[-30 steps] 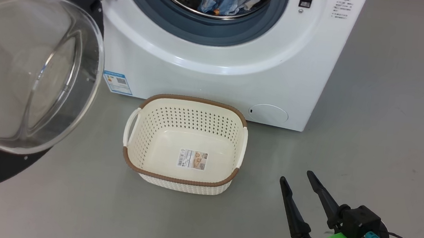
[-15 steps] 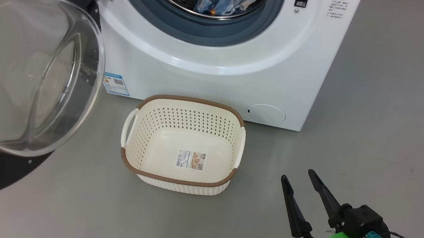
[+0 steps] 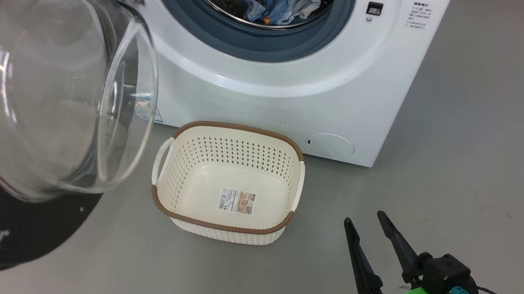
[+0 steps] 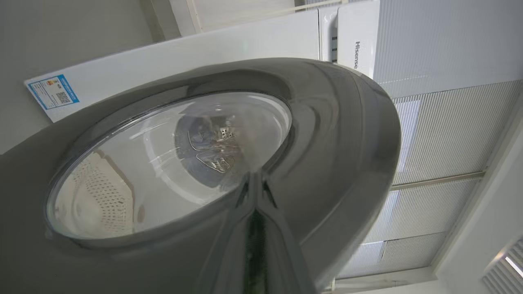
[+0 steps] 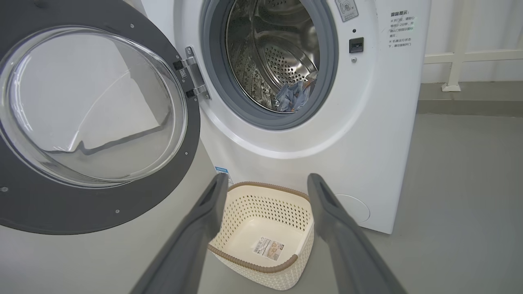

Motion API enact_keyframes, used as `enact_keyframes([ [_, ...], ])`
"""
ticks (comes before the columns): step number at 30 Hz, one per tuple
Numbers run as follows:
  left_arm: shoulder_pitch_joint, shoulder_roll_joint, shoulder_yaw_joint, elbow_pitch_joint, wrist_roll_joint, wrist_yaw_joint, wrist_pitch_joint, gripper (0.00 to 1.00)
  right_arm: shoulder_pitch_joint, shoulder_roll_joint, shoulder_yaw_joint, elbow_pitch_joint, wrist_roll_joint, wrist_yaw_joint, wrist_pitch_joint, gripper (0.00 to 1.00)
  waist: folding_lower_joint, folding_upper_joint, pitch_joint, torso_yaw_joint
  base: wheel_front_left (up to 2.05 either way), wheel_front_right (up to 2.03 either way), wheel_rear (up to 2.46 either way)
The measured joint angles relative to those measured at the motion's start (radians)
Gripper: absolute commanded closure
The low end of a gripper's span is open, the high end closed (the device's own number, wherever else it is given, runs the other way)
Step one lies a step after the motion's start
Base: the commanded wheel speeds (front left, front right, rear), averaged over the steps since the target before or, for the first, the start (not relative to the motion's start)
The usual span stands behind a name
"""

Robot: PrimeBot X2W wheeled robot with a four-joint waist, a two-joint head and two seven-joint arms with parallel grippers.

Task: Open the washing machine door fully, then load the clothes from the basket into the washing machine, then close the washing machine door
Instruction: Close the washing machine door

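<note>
Just ahead of the right tool [image 5: 267,178], framed between its two long dark fingers, the basket [image 5: 265,190] stood on the grey floor [image 5: 470,183], its bare bottom carrying a label sticker [image 5: 268,248]. That tool hung high over the floor with its jaws spread wide and nothing between them, apart from both the basket and the machine. Farther out from its fingertips rose the washing machine [image 5: 367,134], its white front just behind the basket's far rim. Up and ahead of the tool the mouth stood uncovered, ringed by the grey-blue gasket [image 5: 331,61], and the clothes [image 5: 295,97] lay in a small blue bundle at the bottom of the steel drum [image 5: 282,45]. Off to the left of that tool's fingers the washing machine door [image 5: 41,212] stood swung out on its hinge [image 5: 192,77], its glass bulge turned toward the basket's side. A round flap [image 5: 353,208] sat low on the machine's front, just right of the tool's right finger.

The left tool [image 4: 255,204] was at the door's outer face, its fingers pressed together with no gap and nothing held. Its tips lay at the glossy black rim just beside the clear window. Whether they truly touched the rim I could not tell, since the gloss mirrored them. Up and to the left of those tips, past the door's edge, the blue energy sticker [image 4: 51,90] showed on the machine's front.
</note>
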Motion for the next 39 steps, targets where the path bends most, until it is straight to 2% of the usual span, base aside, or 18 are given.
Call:
enact_keyframes([
  [5,0.073,-0.066,-0.02,-0.142,-0.046,0.003,0.079,1.0,0.0,0.0,0.002,0.0,0.004,0.0,0.0,0.0,0.0,0.0,-0.003,-0.008,0.0,0.0,0.0],
  [13,0.17,-0.216,-0.074,-0.375,-0.066,0.028,0.076,1.0,0.0,0.0,0.009,-0.001,0.018,0.0,0.0,0.0,0.0,0.0,-0.007,-0.033,0.0,0.0,0.0],
  [19,0.232,-0.354,-0.138,-0.524,-0.063,0.04,0.033,1.0,0.002,0.0,0.012,-0.007,0.02,0.0,0.0,0.0,0.0,0.0,-0.013,-0.087,0.0,0.0,0.0],
  [23,0.241,-0.383,-0.149,-0.553,-0.054,0.04,-0.02,1.0,0.008,0.0,0.008,-0.014,0.02,0.0,0.0,0.0,0.0,0.0,-0.014,-0.131,0.0,0.0,0.0],
  [29,0.238,-0.393,-0.178,-0.551,-0.046,0.038,-0.065,1.0,0.008,0.0,0.005,-0.021,0.02,0.0,0.0,0.0,0.0001,0.0,-0.009,-0.192,0.0,0.0,0.0],
  [39,0.148,-0.409,-0.215,-0.479,0.001,0.025,-0.177,1.0,0.008,0.0,0.012,-0.047,0.027,0.0,0.0,0.0,0.0,0.0,0.01,-0.32,0.0,0.0,0.0],
])
